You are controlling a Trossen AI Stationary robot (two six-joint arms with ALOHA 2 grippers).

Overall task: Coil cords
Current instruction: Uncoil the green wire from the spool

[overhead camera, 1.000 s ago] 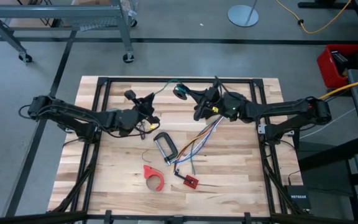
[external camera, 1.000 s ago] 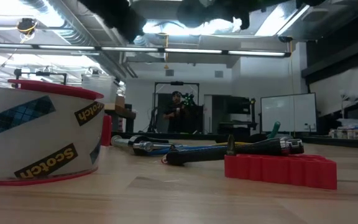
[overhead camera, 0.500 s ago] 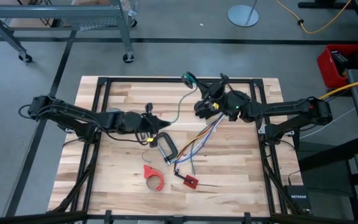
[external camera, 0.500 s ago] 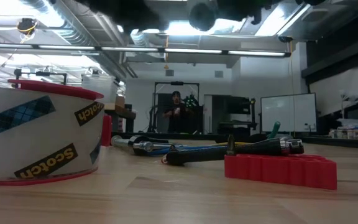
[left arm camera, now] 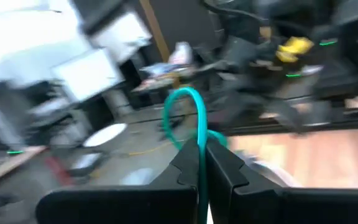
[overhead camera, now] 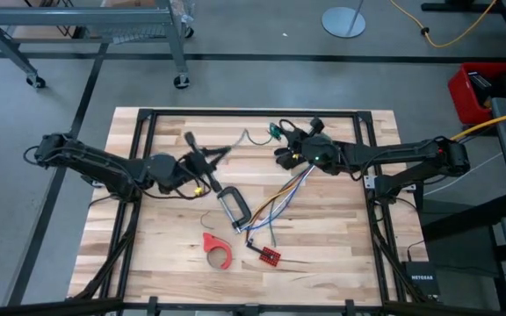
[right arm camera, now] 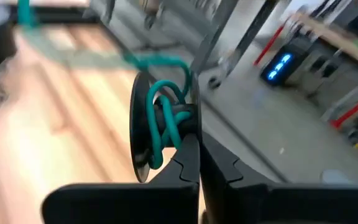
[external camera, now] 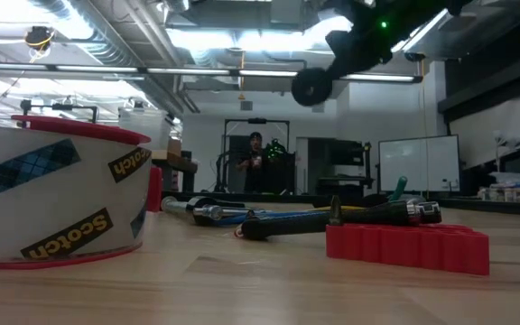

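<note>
My right end effector [overhead camera: 281,133] has swung the small round black coil of thin green cord [right arm camera: 160,127] lower, pinched tight, above the wooden counter [overhead camera: 156,254]. My left end effector [left arm camera: 202,163] stays squeezed on the cord's green tail [left arm camera: 190,109], so another loop can go on

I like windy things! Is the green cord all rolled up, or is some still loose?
Partly rolled. The right gripper is shut on the coil, while a loose green tail runs to the shut left gripper.
</note>
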